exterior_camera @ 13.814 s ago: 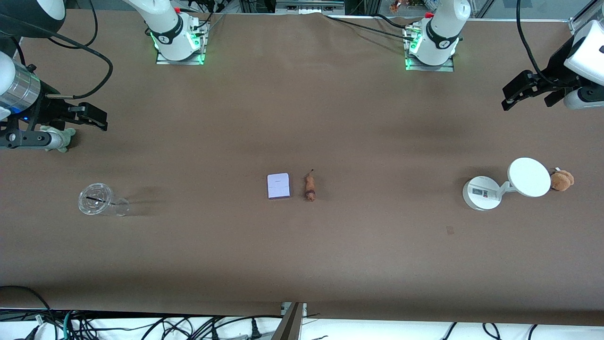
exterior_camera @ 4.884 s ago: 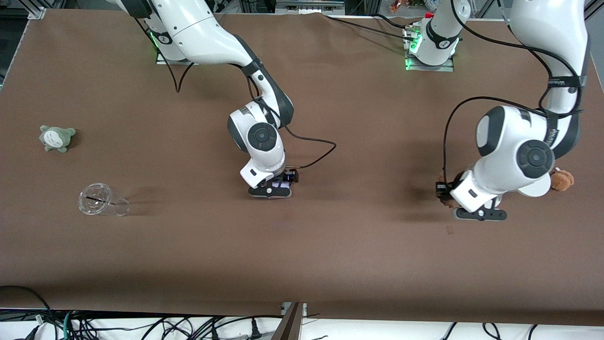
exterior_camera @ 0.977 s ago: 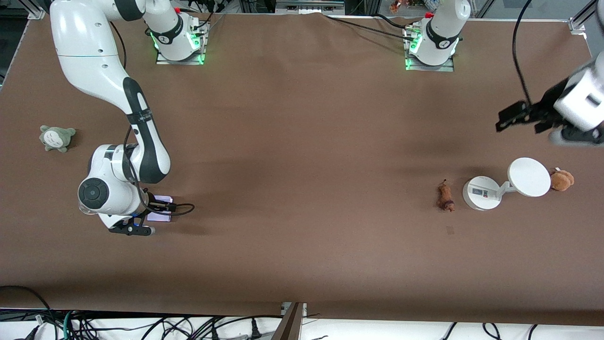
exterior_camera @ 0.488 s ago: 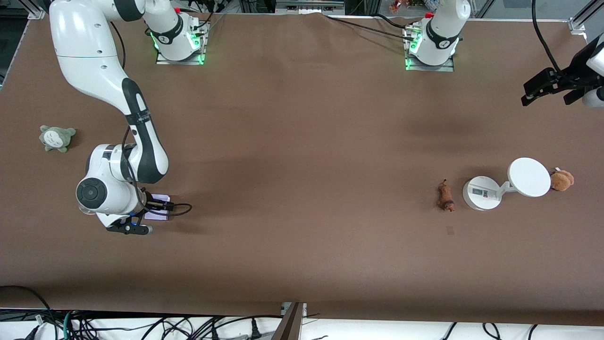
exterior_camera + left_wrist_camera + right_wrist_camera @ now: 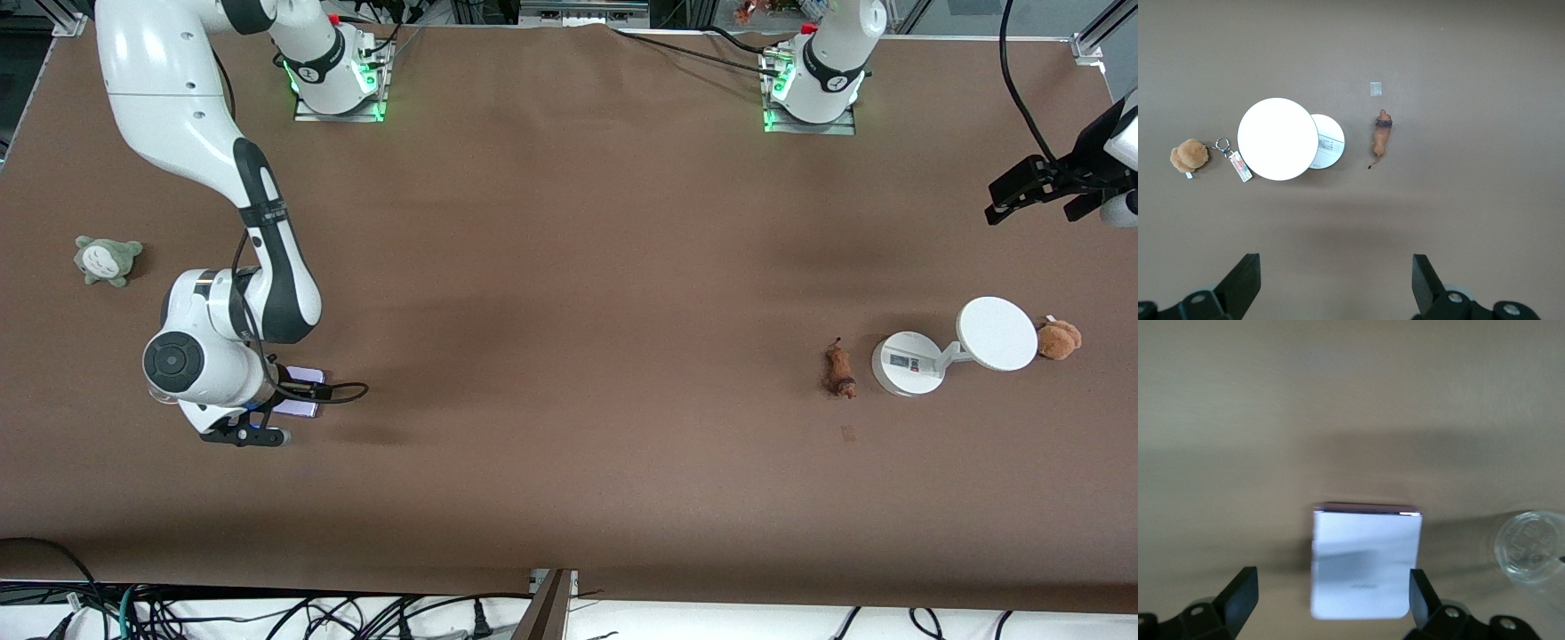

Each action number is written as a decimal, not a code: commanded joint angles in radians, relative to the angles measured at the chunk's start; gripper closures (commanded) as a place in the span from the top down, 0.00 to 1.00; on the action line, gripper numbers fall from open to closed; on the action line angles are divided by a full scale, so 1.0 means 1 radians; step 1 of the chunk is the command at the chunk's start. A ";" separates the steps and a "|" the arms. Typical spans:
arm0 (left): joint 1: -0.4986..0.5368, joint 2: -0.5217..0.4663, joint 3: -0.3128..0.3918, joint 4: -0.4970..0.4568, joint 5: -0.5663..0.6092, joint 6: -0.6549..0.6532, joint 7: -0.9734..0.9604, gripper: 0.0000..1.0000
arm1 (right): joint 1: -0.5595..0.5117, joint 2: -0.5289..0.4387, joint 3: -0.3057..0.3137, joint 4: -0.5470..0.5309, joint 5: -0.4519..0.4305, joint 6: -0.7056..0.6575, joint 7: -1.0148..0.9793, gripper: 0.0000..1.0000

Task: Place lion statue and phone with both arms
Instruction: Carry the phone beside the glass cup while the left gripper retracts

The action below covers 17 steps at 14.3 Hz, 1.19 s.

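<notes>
The phone (image 5: 299, 408) is a pale lavender slab lying flat on the table at the right arm's end, beside the clear cup. In the right wrist view the phone (image 5: 1365, 563) sits between my spread fingers. My right gripper (image 5: 286, 404) is low over it and open (image 5: 1333, 603). The lion statue (image 5: 838, 372) lies on the table next to the white stand's base, toward the left arm's end; it also shows in the left wrist view (image 5: 1381, 137). My left gripper (image 5: 1031, 212) is open and empty (image 5: 1336, 287), high over the table's edge at the left arm's end.
A white stand (image 5: 907, 363) with a round disc (image 5: 997, 333) stands by the lion, with a tan plush (image 5: 1058, 339) next to the disc. A grey-green plush (image 5: 107, 260) lies near the right arm's end. The clear cup (image 5: 1531, 547) lies beside the phone, mostly hidden under the right arm in the front view.
My left gripper has drawn away toward the table's edge at the left arm's end and is still moving slowly. My right gripper has come down low over the phone. The lion has moved from the middle of the table to beside the white stand.
</notes>
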 commanded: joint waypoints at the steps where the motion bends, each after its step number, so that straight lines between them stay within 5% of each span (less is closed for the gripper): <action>1: 0.014 -0.003 -0.005 0.001 0.027 0.001 0.000 1.00 | 0.018 -0.070 -0.009 0.066 -0.016 -0.127 -0.015 1.00; 12: 0.056 0.060 0.004 0.084 0.023 -0.052 -0.015 1.00 | 0.013 -0.394 -0.012 0.080 -0.011 -0.596 -0.002 1.00; 17: 0.057 0.063 0.010 0.107 0.023 -0.055 -0.017 1.00 | 0.003 -0.553 0.038 -0.007 -0.091 -0.597 -0.012 1.00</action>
